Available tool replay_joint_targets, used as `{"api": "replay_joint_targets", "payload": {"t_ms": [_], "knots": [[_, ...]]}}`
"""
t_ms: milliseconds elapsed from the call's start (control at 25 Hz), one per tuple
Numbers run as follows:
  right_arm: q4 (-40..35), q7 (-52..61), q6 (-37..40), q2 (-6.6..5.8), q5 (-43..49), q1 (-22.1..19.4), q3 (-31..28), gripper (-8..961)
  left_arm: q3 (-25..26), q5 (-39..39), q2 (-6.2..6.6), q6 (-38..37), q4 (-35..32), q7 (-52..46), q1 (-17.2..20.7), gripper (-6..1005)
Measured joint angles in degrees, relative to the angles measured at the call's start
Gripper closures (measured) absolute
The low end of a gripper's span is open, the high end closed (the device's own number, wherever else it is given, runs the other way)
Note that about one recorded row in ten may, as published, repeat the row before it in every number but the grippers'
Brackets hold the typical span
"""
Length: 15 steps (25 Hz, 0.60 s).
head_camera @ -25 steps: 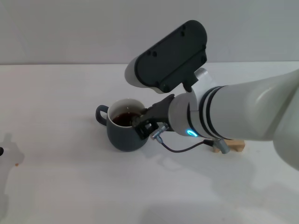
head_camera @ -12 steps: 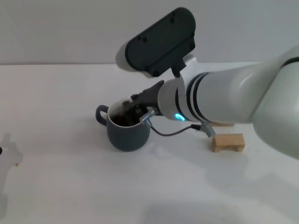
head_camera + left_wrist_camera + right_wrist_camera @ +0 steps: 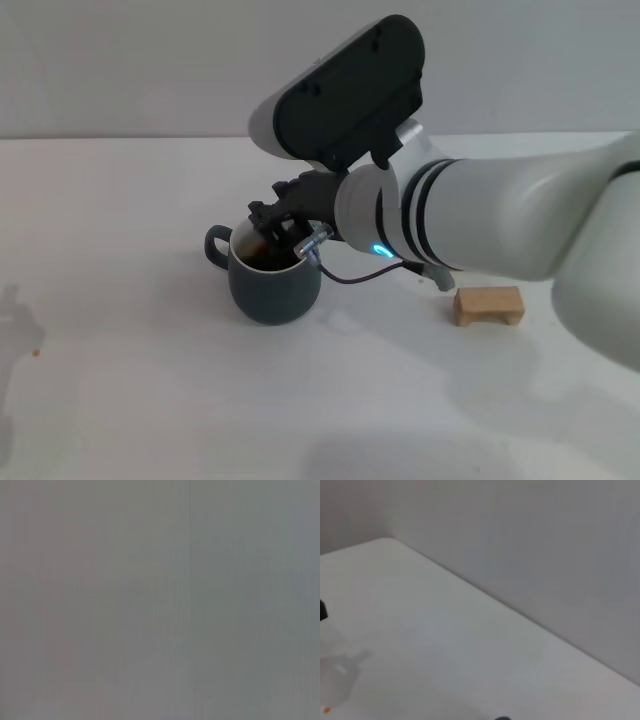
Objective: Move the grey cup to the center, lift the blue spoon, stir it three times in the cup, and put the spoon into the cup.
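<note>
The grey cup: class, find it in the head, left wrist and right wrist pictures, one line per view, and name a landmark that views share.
Head view: the grey cup stands left of centre on the white table, with the right gripper over its rim.
Left wrist view: not in it; only blank grey.
Right wrist view: not identifiable.
Shared landmark: the white table, in the head and right wrist views.

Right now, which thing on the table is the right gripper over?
The grey cup, holding dark liquid: the right gripper hangs over its mouth. The wooden block lies apart, farther to the robot's right.
</note>
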State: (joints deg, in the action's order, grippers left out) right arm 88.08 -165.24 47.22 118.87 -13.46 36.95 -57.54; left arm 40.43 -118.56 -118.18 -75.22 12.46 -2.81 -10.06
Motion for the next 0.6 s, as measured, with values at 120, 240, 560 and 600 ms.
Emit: {"api": "replay_joint_targets", "payload": {"t_ms": [120,240,560,600], "knots": [[0.49,0.00,-1.94,-0.04,0.93,-1.80,0.27,690,0.04,0.00,0.00,-0.52,0.11,0.00,0.27,1000],[0.79,0.00,-4.05,-0.05,2.38,-3.89,0.51,615,0.09,0.00,-0.01,-0.84,0.37,0.00,0.56,1000],[2.60,0.41,-17.15,0.01,14.00,-15.52,0.43,525,-0.26,-0.28,-0.12,-1.15,0.54,0.00,0.66,1001],[2.75,0.44,-19.35,-0.02,14.91,-17.33,0.25,525,-0.45,-0.45,-0.18,-1.18,0.59,0.00,0.66,1001]]}}
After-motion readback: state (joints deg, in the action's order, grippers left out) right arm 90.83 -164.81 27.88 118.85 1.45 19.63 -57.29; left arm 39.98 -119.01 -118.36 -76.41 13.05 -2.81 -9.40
